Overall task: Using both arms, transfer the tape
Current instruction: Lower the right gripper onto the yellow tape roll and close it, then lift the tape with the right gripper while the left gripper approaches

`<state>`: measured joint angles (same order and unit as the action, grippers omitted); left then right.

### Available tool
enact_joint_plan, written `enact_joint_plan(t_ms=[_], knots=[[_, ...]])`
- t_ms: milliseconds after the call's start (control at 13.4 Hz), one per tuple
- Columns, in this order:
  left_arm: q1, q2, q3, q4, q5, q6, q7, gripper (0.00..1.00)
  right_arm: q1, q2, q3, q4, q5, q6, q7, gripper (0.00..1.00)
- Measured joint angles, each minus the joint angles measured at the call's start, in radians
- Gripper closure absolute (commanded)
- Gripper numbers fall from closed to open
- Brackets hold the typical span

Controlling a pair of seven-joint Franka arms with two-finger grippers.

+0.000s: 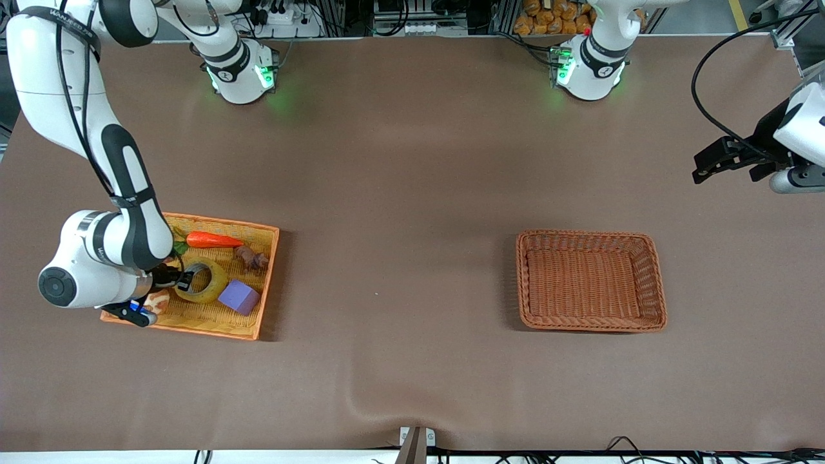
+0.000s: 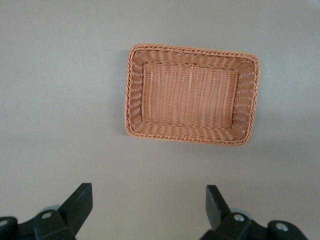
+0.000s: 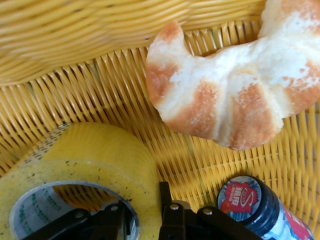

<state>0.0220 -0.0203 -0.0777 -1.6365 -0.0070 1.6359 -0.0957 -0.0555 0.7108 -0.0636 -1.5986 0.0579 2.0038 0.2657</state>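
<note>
Front view: the yellowish tape [image 1: 201,281] lies in the yellow tray [image 1: 265,283], beside the purple block [image 1: 238,297]; the right gripper [image 1: 182,278] pinches its wall. Left wrist view: the left gripper [image 2: 149,206] hangs wide open and empty above bare table near the brown basket [image 2: 134,100]. Right wrist view: one finger [image 3: 112,220] is inside the ring's grey-white core, the other outside, closed on the wall; the croissant [image 3: 225,95] is close by.

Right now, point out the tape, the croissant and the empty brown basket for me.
tape [image 1: 216,283]: front view, on the yellowish ring's outer band.
croissant [image 3: 225,100]: right wrist view, on its browned middle.
brown basket [image 2: 191,46]: left wrist view, on its woven rim.

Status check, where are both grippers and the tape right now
Right gripper shut on tape wall, inside yellow basket. Left gripper open, waiting above table. Croissant, bottle beside tape.
</note>
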Motion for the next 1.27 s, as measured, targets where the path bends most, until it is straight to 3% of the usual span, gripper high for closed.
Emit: enact_joint_plan(t_ms=[670,968,1266], knots=[[-0.004,0.025,-0.002,-0.012,0.0,0.043,0.0,0.0,0.016,-0.044,0.0,0.093,-0.014,-0.001,0.039,1.0],[-0.017,0.051,-0.005,-0.013,0.0,0.055,0.0,0.0,0.055,-0.119,0.009,0.228,-0.017,-0.265,0.116,1.0],[-0.036,0.101,-0.007,-0.014,0.0,0.091,0.0,0.0,0.216,-0.119,0.017,0.241,-0.013,-0.286,0.323,1.0]])
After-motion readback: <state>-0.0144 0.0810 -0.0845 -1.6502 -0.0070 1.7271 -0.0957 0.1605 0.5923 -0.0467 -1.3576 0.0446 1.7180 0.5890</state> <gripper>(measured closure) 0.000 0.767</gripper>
